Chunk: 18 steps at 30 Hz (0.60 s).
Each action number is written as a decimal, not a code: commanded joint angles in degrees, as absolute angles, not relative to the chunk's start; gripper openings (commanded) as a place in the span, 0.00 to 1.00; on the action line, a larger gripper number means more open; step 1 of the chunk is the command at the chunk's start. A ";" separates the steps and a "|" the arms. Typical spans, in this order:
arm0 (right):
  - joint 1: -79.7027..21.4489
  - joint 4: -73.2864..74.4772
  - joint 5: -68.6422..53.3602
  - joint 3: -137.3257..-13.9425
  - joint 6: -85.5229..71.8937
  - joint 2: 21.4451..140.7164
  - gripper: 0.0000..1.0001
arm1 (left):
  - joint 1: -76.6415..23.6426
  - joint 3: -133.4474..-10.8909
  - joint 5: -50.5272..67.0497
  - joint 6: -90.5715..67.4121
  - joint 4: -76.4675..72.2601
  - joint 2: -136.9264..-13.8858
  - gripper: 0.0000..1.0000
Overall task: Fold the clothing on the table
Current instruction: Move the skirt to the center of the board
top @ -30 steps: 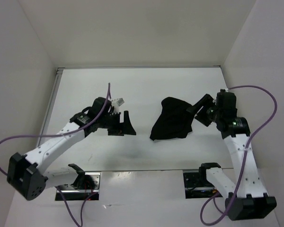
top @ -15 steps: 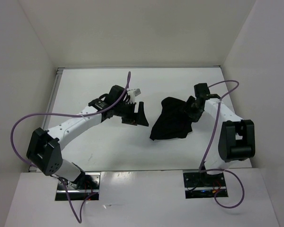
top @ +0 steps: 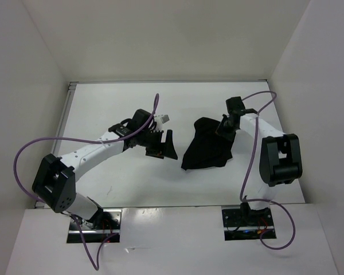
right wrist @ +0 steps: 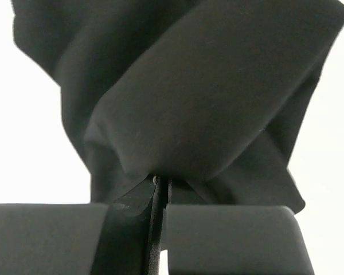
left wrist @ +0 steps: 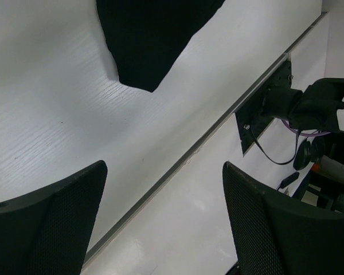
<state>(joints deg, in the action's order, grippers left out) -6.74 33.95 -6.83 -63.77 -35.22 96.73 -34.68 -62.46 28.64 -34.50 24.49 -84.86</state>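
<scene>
You've barely begun, I'd judge: the crumpled soft black fabric garment (top: 208,148) lies unfolded on the glossy white desk (top: 103,109), right pincer (top: 225,127) pinching its far edge, left pincer (top: 163,148) spread nearby.

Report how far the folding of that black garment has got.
Done: nothing yet; the clothing lies bunched on the table with no neat fold showing. In hand: the right claw is shut on fabric at its far right part. The left claw hangs open to its left, not touching it. Left: every fold.
</scene>
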 commanded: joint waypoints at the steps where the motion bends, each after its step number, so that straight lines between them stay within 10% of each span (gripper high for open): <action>1: -11.68 36.03 -7.38 -73.09 -34.45 88.37 0.00 | -34.72 -62.49 30.06 -33.66 22.50 -83.58 0.88; 12: -15.82 28.24 -29.52 -95.44 -46.20 85.70 0.00 | -31.30 -60.73 27.08 -34.37 21.97 -79.55 0.88; 18: -15.82 23.61 -21.62 -91.34 -52.91 77.70 0.00 | -29.00 -58.36 27.69 -34.37 22.50 -78.22 0.88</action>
